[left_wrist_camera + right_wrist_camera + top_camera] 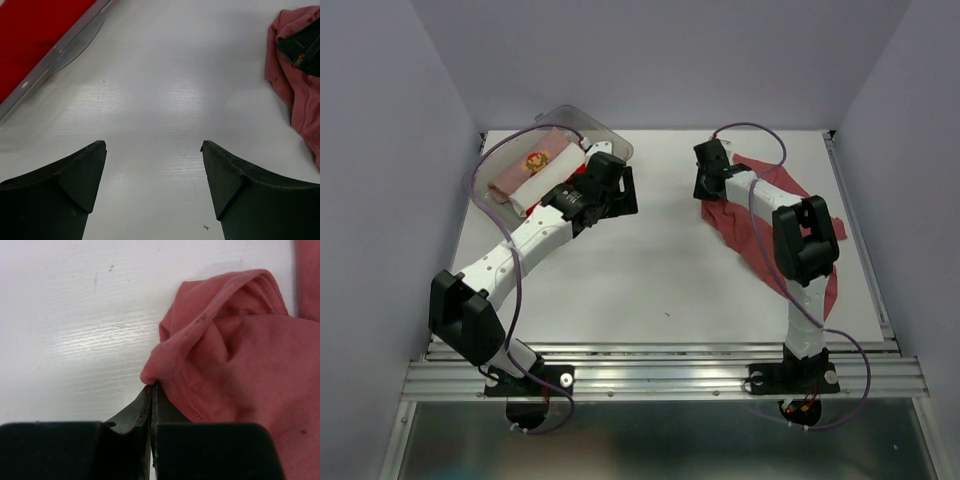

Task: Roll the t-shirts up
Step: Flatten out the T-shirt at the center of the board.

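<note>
Just ahead of the right gripper (151, 386), the pinched fold of the brick-red t-shirt (240, 370) vanishes between the pressed-together fingers (131, 412). The cloth runs off the wrist view to the tool's right and below, and from above the arm covers the shirt's middle. Ahead and left of the left gripper (153, 144), the bright red bundle (35, 35) and the tub (75, 45) are cut by the picture's edge. From above, that tool's body hides the near end of the white bundle (560, 172), and the print (534, 158) on the pale pink bundle (512, 180) is too small to read.

left tool (153, 150) jaws wide apart, right tool (151, 386) jaws together
</note>
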Available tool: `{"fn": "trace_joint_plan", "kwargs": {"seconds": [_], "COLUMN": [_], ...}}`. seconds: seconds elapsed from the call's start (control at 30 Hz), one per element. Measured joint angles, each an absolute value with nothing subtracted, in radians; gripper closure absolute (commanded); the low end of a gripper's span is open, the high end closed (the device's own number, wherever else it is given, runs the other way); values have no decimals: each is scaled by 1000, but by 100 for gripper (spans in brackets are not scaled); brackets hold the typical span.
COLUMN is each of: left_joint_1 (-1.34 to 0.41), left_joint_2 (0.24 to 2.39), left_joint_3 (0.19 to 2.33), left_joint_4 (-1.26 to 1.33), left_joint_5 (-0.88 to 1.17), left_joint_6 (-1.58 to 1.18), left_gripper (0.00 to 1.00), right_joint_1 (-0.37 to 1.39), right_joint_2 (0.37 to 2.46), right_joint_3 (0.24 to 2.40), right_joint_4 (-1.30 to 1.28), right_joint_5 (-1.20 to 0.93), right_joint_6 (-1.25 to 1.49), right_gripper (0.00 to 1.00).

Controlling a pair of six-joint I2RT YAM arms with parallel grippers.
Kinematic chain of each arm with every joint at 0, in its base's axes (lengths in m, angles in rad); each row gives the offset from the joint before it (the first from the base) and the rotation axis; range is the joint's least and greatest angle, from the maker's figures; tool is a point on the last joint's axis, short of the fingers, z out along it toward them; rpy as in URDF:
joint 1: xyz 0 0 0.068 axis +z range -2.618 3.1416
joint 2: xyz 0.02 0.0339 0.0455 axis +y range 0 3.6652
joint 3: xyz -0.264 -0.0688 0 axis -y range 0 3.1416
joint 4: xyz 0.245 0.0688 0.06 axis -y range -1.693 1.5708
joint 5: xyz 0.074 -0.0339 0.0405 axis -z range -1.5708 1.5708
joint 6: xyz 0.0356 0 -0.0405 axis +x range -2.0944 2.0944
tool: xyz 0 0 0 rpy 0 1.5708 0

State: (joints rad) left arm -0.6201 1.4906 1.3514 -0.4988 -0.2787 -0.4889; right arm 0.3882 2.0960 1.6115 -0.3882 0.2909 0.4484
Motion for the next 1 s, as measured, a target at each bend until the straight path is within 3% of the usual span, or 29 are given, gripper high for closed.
{"fn": "trace_joint_plan", "kwargs": {"seconds": [0.23, 0.53, 0.83, 0.87, 0.93, 0.97, 1.0], "left_joint_1": [-598, -459, -438, -437, -437, -437, -437], "left_joint_2": [1443, 1382, 1365, 1364, 1362, 1359, 1358], "left_joint_3": [1349, 1351, 1359, 1359, 1358, 1356, 1354], "left_joint_4": [-500, -498, -492, -490, -485, -482, -481], "left_joint_5": [-308, -327, -302, -295, -283, -277, -271], "left_joint_6": [-491, -478, -470, -470, -470, -470, -470], "left_gripper": [11, 11, 10, 11, 10, 10, 10], "right_joint_1": [437, 501, 410, 392, 359, 353, 355], "right_joint_2": [2014, 1633, 1364, 1354, 1375, 1395, 1422], "right_joint_3": [1671, 1739, 1665, 1637, 1599, 1590, 1576], "right_joint_4": [-418, -351, -254, -255, -297, -315, -331], "right_joint_5": [190, -35, 11, 28, 70, 79, 89], "right_joint_6": [432, 447, 440, 437, 419, 411, 406], "right_gripper": [99, 99, 99, 89, 81, 68, 61]}}
